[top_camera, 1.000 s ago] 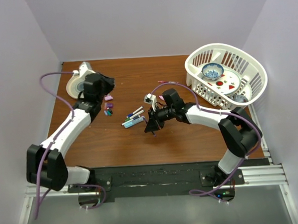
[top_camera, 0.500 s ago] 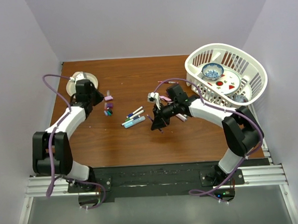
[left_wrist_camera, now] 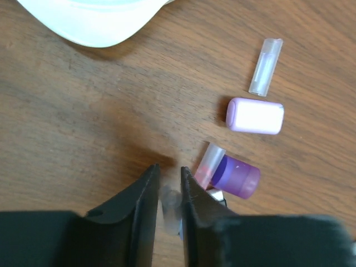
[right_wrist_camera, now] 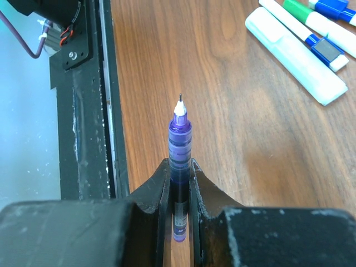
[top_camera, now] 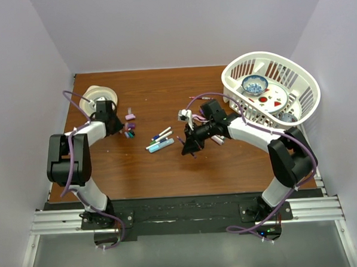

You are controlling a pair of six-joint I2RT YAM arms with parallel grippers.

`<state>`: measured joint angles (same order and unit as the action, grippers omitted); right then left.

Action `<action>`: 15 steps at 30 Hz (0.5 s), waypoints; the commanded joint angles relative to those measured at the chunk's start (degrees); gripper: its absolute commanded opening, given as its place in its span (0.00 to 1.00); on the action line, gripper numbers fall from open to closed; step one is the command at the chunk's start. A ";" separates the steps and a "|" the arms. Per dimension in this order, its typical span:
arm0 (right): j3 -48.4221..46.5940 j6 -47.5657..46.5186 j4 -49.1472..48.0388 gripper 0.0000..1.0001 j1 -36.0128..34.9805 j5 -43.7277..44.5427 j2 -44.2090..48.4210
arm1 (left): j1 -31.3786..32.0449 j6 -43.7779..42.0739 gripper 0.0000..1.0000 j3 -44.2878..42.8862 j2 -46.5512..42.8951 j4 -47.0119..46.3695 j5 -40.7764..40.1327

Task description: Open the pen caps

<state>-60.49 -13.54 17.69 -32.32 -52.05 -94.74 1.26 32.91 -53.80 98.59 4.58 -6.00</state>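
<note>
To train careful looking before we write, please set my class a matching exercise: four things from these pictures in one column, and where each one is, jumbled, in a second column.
Things
1. purple pen
2. lilac cap
3. blue bowl
4. pale teal highlighter

Places
A. inside the white basket
B. clamped in the right gripper, tip bare
C. on the table beside the white pens
D. on the table near the left gripper

Pairs: 1-B, 2-D, 3-A, 4-C
</note>
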 commanded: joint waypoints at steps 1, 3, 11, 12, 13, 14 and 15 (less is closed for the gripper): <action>-0.95 -0.61 -0.11 0.00 0.94 -1.56 3.24 | -0.55 -2.23 0.39 -3.24 1.08 -0.01 -0.59; -0.95 -0.52 -0.20 0.00 1.55 -1.65 3.42 | -0.55 -2.23 0.46 -3.07 0.21 0.08 -1.20; -1.12 -1.92 0.94 0.00 3.66 0.45 5.26 | -0.55 -3.46 0.56 -2.98 -6.11 0.52 0.63; -1.12 -2.89 1.29 0.00 4.36 1.16 5.53 | -0.55 -3.81 0.57 -2.72 -7.08 0.17 1.51; -1.38 -3.50 1.90 0.00 4.80 2.12 5.79 | -0.55 -4.16 0.61 -2.63 -8.14 0.17 3.52; -1.56 -4.03 2.34 0.00 5.15 3.70 6.40 | -0.55 -4.86 0.63 -2.45 -10.50 -0.36 4.67; -1.74 -5.26 2.78 0.00 6.03 7.02 6.67 | -0.64 -5.13 0.64 -2.19 -11.82 -0.53 5.64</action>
<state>-60.49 -14.72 18.90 -28.42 -51.11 -91.53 1.15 30.68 -54.68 94.50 6.55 -4.71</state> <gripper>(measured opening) 0.128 0.617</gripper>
